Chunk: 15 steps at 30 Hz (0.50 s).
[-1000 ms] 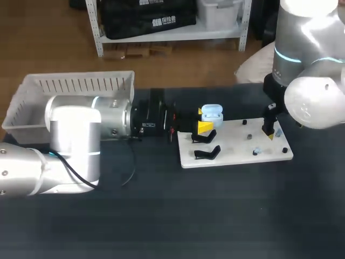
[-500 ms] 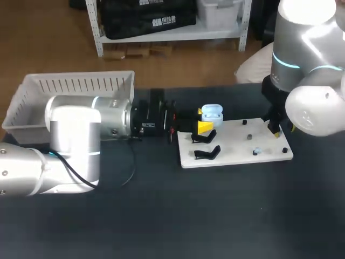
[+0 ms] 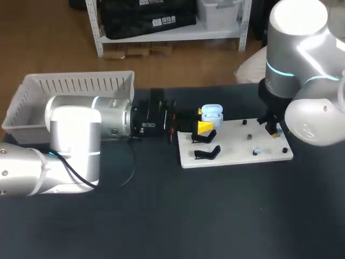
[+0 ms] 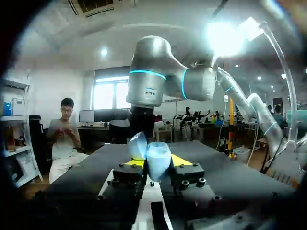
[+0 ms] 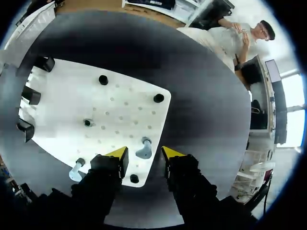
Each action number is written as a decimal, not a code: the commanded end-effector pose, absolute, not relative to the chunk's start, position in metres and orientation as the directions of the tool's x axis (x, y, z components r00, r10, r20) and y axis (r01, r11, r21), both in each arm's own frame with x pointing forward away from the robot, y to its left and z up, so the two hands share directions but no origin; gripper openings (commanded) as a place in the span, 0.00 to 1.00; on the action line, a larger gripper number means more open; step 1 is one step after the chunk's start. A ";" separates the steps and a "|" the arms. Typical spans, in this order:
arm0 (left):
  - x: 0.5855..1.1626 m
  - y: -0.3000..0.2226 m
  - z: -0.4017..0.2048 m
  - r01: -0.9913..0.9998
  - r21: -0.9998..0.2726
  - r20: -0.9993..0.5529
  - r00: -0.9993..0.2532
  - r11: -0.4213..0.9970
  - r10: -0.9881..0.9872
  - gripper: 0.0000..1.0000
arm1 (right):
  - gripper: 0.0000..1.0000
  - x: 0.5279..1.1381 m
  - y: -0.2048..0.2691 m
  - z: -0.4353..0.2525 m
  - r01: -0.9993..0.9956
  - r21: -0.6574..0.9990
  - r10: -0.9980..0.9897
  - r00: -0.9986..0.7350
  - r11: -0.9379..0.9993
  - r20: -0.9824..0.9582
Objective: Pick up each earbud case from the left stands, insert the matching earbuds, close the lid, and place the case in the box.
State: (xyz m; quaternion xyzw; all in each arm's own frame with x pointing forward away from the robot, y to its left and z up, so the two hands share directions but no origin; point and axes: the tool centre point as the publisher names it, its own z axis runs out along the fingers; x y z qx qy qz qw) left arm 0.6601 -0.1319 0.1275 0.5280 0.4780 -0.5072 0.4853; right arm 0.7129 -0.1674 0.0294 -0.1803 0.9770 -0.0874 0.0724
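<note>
My left gripper (image 3: 205,121) is shut on a light-blue earbud case (image 3: 211,112) with its lid up, held above the white board's (image 3: 237,156) left end. In the left wrist view the case (image 4: 154,160) sits between the yellow tips of that gripper (image 4: 153,163). Over the board's right end, my right gripper (image 3: 273,129) points down. Its wrist view shows the gripper (image 5: 144,154) open, with a light-blue earbud (image 5: 144,149) on the board between the tips, touching neither. A second earbud (image 5: 76,170) lies beside one finger, also seen as the earbud (image 3: 257,151) near the board's front edge.
Three black stands (image 3: 207,152) sit at the board's left end. Small black pegs (image 5: 158,98) stick up from the board. A white basket (image 3: 32,102) stands at the far left, partly behind my left arm. The table in front of the board is dark and bare.
The right gripper's fingers have drawn closer together, and the right arm has shifted slightly over the board's right end. The left arm and the case have stayed put.
</note>
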 end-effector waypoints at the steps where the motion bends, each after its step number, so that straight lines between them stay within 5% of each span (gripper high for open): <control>1: 0.660 -0.132 0.126 0.997 0.032 -0.999 0.032 -0.070 0.007 0.00 | 0.42 0.711 -0.168 0.028 -0.334 -0.201 -0.361 -0.925 0.921 -0.120; 15: 0.660 -0.132 0.126 0.997 0.032 -0.999 0.032 -0.070 0.007 0.00 | 0.33 0.714 -0.169 0.025 -0.323 -0.198 -0.350 -0.929 0.926 -0.123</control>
